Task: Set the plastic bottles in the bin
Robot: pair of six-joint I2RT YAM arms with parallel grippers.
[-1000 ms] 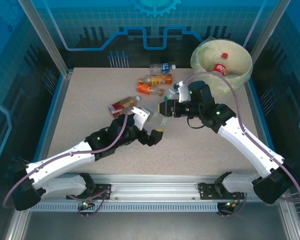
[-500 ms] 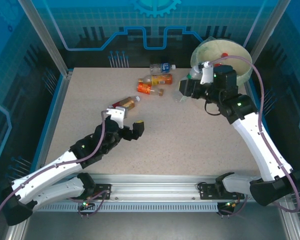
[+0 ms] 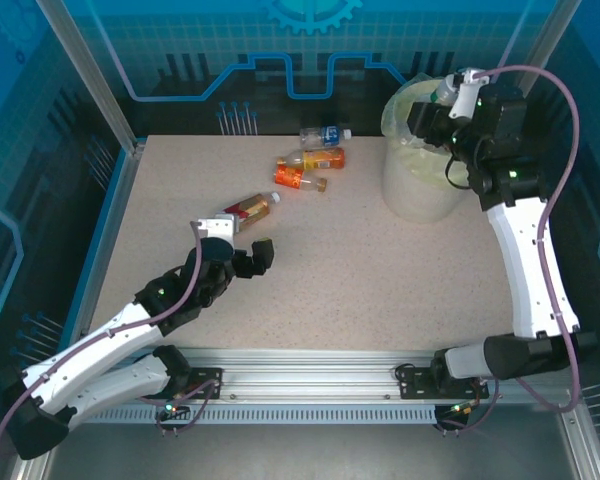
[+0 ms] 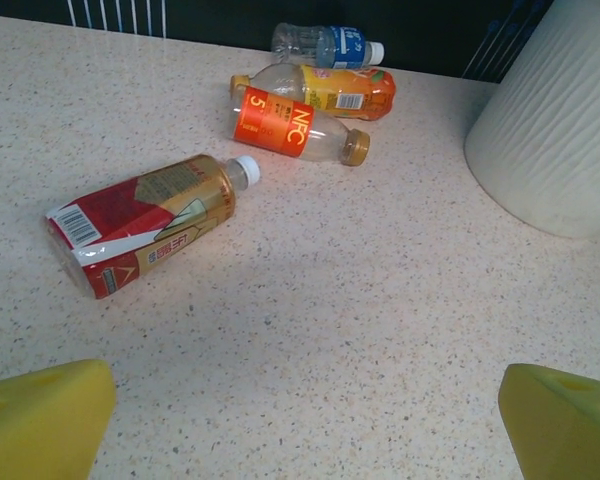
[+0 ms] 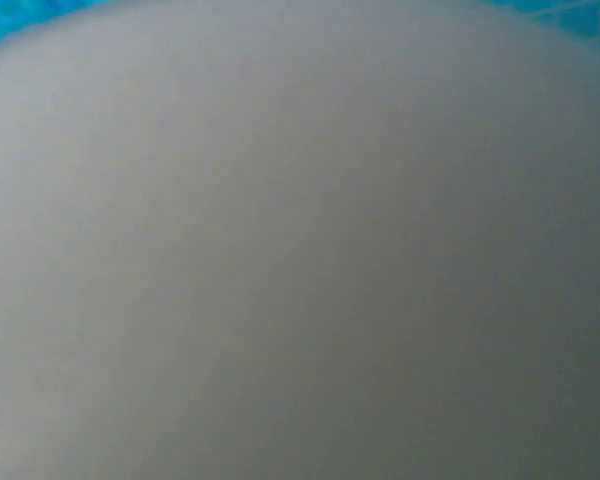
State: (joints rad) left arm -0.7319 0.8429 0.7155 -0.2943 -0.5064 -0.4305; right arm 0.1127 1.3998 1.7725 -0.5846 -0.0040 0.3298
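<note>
Several plastic bottles lie at the back of the table: a red-labelled amber one (image 3: 248,207) (image 4: 145,225), an orange-labelled clear one (image 3: 298,180) (image 4: 295,128), an orange one (image 3: 318,158) (image 4: 330,88) and a blue-labelled clear one (image 3: 325,134) (image 4: 325,43). My left gripper (image 3: 248,255) (image 4: 300,420) is open and empty, just short of the amber bottle. My right gripper (image 3: 427,113) hangs over the cream bin (image 3: 420,185) (image 4: 555,130), shut across a clear bottle whose pale end (image 3: 439,94) sticks up. The right wrist view gives a close grey blur.
The bin stands at the table's back right corner, lined with a yellowish bag (image 3: 398,112). Blue walls and metal posts (image 3: 90,80) enclose the table. Speckled tabletop (image 3: 360,270) lies open between the arms.
My right arm has swung from the table's middle up and back over the bin, carrying the clear bottle. My left arm has drawn back to the left, toward the amber bottle.
</note>
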